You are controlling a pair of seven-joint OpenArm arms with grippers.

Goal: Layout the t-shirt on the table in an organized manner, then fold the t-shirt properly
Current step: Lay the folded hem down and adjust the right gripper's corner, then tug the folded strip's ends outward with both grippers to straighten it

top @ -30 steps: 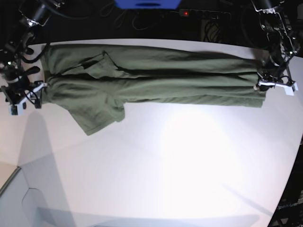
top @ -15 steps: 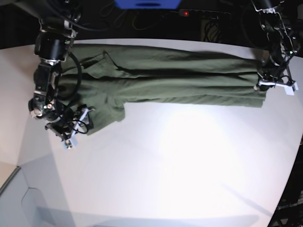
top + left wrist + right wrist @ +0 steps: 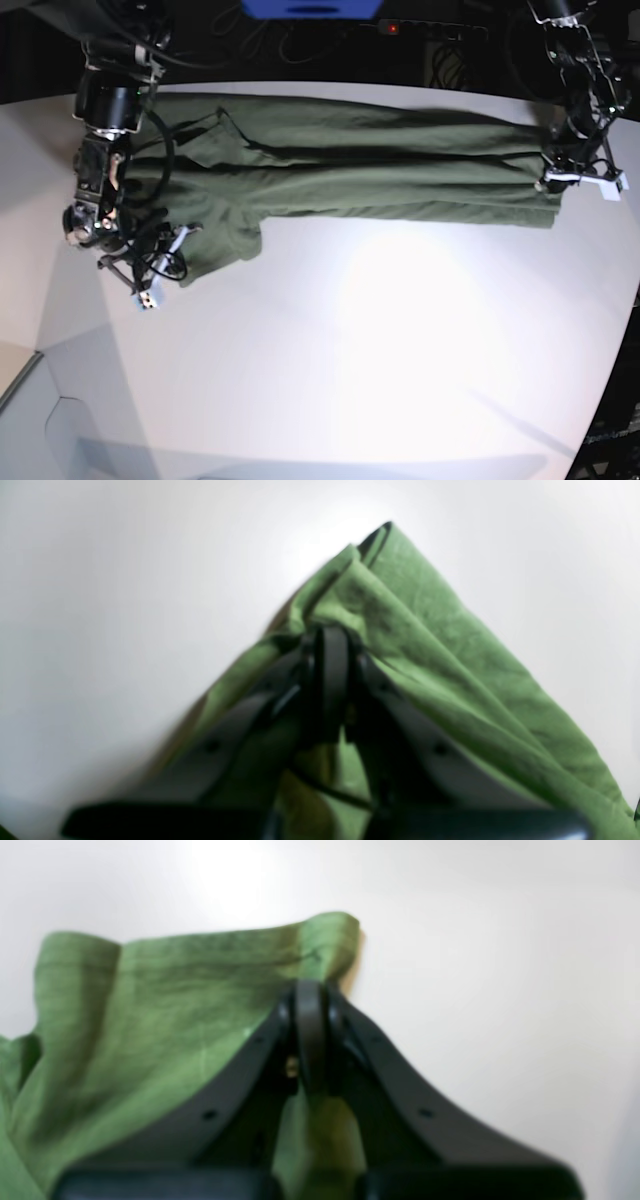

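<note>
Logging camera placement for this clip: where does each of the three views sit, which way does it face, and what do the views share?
Base: mounted high, looking down on the table, with the t-shirt stretched across it and both arms showing.
Left wrist: rides behind the left hand, aimed along its closed fingers pinching folded shirt fabric.
Right wrist: rides behind the right hand, aimed along its closed fingers pinching a shirt edge.
Shared: all three show the green t-shirt on the white table; the base view shows both hands.
</note>
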